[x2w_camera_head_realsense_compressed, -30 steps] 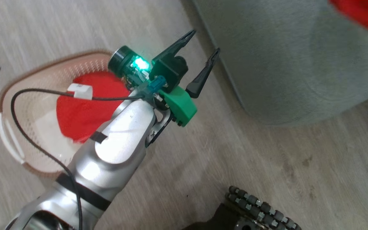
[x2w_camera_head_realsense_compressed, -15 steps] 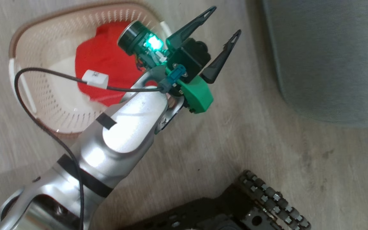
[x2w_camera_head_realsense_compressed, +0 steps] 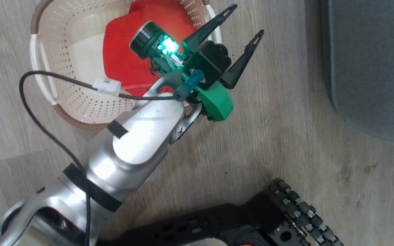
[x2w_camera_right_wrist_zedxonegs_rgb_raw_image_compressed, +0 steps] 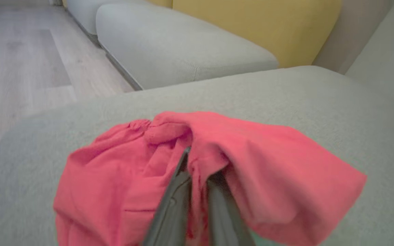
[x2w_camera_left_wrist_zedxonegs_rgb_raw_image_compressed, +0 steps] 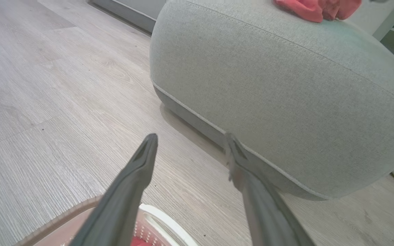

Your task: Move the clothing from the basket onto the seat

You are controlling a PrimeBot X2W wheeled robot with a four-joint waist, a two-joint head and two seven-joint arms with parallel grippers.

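A red piece of clothing (x2w_camera_head_realsense_compressed: 125, 44) lies inside the cream basket (x2w_camera_head_realsense_compressed: 70, 118) at the upper left of the head view. My left gripper (x2w_camera_head_realsense_compressed: 248, 19) hangs open and empty over the floor just right of the basket, its fingers pointing toward the grey-green seat (x2w_camera_head_realsense_compressed: 371, 68). In the left wrist view that gripper (x2w_camera_left_wrist_zedxonegs_rgb_raw_image_compressed: 190, 136) faces the seat's side (x2w_camera_left_wrist_zedxonegs_rgb_raw_image_compressed: 285, 85), with the basket's handle (x2w_camera_left_wrist_zedxonegs_rgb_raw_image_compressed: 169, 225) below it. A second red piece of clothing (x2w_camera_right_wrist_zedxonegs_rgb_raw_image_compressed: 268, 153) rests on the seat top (x2w_camera_right_wrist_zedxonegs_rgb_raw_image_compressed: 251, 89). My right gripper (x2w_camera_right_wrist_zedxonegs_rgb_raw_image_compressed: 197, 171) is shut on it, the cloth draped over the fingers.
Wood floor runs between basket and seat. My dark wheeled base (x2w_camera_head_realsense_compressed: 234, 222) sits at the bottom of the head view. Beyond the seat stand another grey cushion (x2w_camera_right_wrist_zedxonegs_rgb_raw_image_compressed: 183, 51) and a yellow backrest (x2w_camera_right_wrist_zedxonegs_rgb_raw_image_compressed: 251, 24).
The head camera has swung, so the basket now shows higher and fuller and the seat sits at the right edge. The left gripper stays open beside the basket.
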